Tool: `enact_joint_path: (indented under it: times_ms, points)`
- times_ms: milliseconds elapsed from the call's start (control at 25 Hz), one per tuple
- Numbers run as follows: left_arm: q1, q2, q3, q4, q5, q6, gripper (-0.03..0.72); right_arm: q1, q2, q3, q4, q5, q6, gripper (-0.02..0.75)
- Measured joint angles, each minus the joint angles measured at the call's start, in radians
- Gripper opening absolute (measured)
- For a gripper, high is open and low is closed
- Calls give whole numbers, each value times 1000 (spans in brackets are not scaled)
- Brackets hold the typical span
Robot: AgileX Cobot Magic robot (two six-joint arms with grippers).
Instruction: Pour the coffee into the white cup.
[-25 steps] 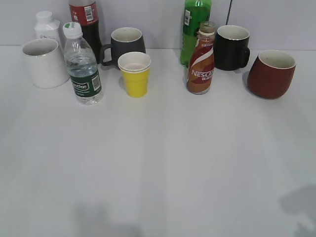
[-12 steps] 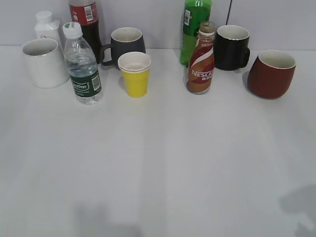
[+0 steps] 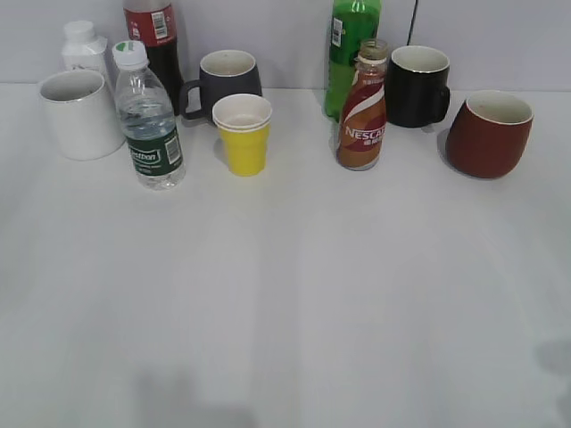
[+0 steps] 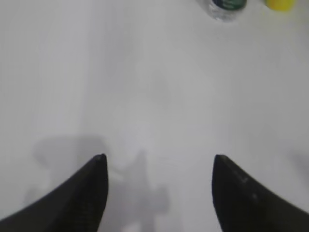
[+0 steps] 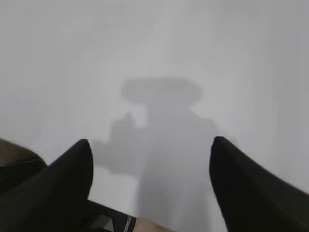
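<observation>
The brown Nescafé coffee bottle (image 3: 362, 114) stands upright at the back middle-right of the white table. The white cup (image 3: 79, 112) stands at the back left, upright and empty-looking. Neither gripper shows in the exterior view. My left gripper (image 4: 159, 166) is open and empty over bare table, with the water bottle's base (image 4: 226, 7) far ahead. My right gripper (image 5: 150, 150) is open and empty over bare table near its front edge.
A water bottle (image 3: 148, 119), yellow paper cup (image 3: 244, 133), grey mug (image 3: 227, 78), cola bottle (image 3: 154, 36), small white bottle (image 3: 83, 46), green bottle (image 3: 350, 49), black mug (image 3: 418, 84) and dark red cup (image 3: 489, 132) stand along the back.
The shadow at the exterior view's lower right corner has shrunk and shifted toward the edge. The objects on the table have not moved.
</observation>
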State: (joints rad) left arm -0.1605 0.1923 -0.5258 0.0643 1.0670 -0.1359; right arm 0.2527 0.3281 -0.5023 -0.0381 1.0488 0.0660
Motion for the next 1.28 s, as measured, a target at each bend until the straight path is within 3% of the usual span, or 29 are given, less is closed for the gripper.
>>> enact_joint_path:
  times_ms: [200,320,680,1280]
  points:
    - [94,-71,0,0,0,0,512,-183,-90,0,0,-1,0,589]
    - [122,-108,0,0,0,0,512,-236,-155,0,0,-1,0,589]
    - [127,-197,0,0,1,0,445,-248,-329,0,0,-4,0,589]
    - [127,-200,0,0,1,1,365,-248,-337,0,11,-4,0,589]
